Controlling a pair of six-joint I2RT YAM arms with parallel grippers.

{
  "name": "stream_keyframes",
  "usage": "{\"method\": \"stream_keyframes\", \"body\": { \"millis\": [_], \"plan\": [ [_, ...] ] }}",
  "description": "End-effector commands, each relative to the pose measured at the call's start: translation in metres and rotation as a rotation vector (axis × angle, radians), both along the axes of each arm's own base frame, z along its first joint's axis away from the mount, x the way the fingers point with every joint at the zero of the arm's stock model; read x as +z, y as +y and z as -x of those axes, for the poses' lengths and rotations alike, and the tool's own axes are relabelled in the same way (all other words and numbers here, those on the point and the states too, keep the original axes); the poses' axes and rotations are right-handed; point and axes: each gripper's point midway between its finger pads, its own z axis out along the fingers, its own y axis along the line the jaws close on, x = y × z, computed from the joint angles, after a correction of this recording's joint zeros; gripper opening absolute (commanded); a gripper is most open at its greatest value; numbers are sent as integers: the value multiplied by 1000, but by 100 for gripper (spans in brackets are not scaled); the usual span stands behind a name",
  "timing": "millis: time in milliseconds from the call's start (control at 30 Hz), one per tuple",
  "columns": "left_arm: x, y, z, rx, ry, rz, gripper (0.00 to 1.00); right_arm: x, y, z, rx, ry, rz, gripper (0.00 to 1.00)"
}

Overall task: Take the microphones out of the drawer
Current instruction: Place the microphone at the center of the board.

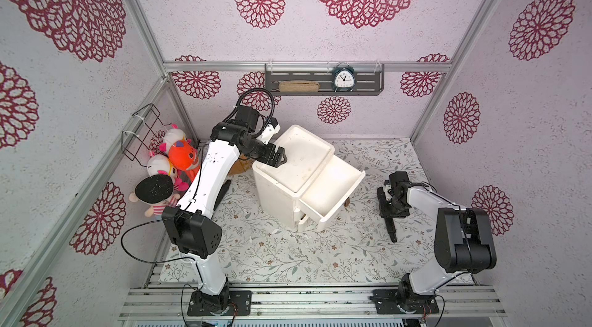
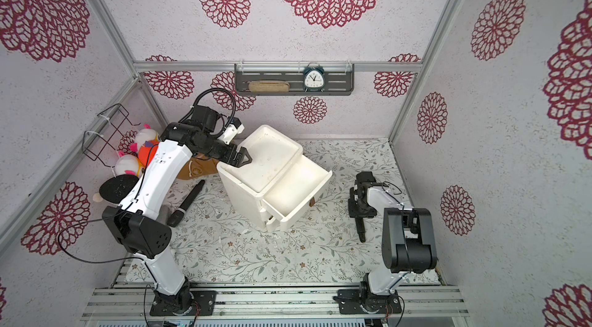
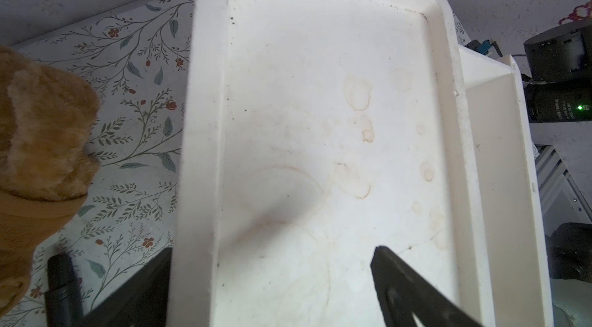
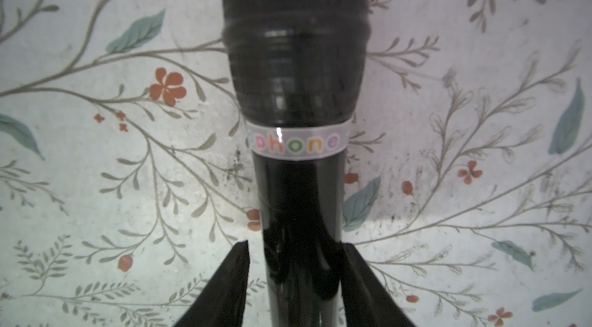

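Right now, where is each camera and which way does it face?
Both top views: high in front, looking down on the cabinet, left arm, right arm.
Left wrist: on the left arm, facing cabinet top; left gripper shows.
Right wrist: on the right arm, facing the microphone; right gripper shows.
Shared: top views show that microphone too.

Counted: two microphones (image 2: 361, 229), one at the right tool (image 4: 296, 247) and one well left of it, one white cabinet (image 1: 275, 194) with one wide-open drawer (image 1: 346, 197), four bright plush toys (image 1: 182, 155), one clock (image 1: 343, 78), one wire basket (image 1: 141, 131), one wall shelf (image 1: 368, 85), two arms (image 1: 208, 175).
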Motion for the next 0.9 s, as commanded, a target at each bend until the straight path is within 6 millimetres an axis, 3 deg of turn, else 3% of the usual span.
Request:
{"method": "stream_keyframes", "body": {
  "millis": [0, 200, 267, 300, 567, 867],
  "plan": [
    [6, -2, 1, -21, -24, 15, 97, 4, -3, 0, -17, -10, 11, 51],
    [5, -2, 0, -18, -20, 13, 97, 25, -5, -6, -13, -70, 17, 67],
    [5, -2, 0, -17, -20, 14, 97, 34, -5, -10, -8, -96, 17, 81],
    [5, -2, 0, -17, -20, 13, 97, 40, -4, -12, -6, -112, 14, 97],
    [5, -2, -2, -19, -26, 12, 97, 83, -3, -20, 2, -194, 6, 99],
    [3, -6, -5, -25, -18, 24, 97, 129, 14, -2, 40, -257, -79, 99]
  ]
}}
